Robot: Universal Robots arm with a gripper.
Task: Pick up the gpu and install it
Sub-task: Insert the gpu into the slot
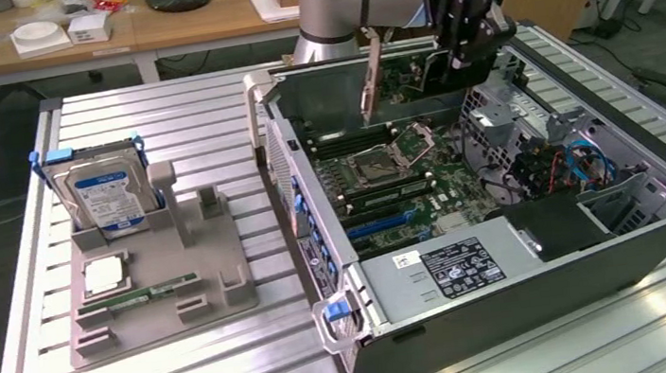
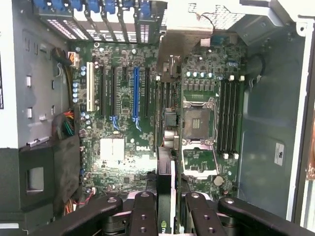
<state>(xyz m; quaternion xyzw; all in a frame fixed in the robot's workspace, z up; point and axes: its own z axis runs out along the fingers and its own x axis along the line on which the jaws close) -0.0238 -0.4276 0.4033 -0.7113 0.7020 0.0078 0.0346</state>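
Gripper [image 1: 465, 54] jaws are clenched on the gpu [image 1: 415, 81], holding it in the air over the open PC case [image 1: 644, 234], near the case's far end in the exterior view. The card hangs on edge, w/ its pale bracket [image 1: 368, 80] pointing down toward the exterior view's left.

In the wrist view, two black fingers [image 2: 144, 209] flank the gripper [image 2: 169, 199]. The gpu [image 2: 165, 162] is seen edge-on btwn them as a thin dark strip. It is above the motherboard [image 2: 118, 147], not touching it, lined up btwn the long blue slot [image 2: 136, 93] and the CPU socket [image 2: 199, 120].

The case lies on its side, lid off, motherboard [image 1: 433, 174] facing up. A grey power supply [image 1: 446, 273] w/ a dark label sits at the case's near end.

To the exterior view's left of the case, well apart from the gripper, a grey holder [image 1: 208, 259] carries an upright hard drive [image 1: 109, 197] w/ blue-white label and a narrow green memory stick [image 1: 149, 293] lying flat. All of it rests on a slatted metal table [image 1: 172, 120].
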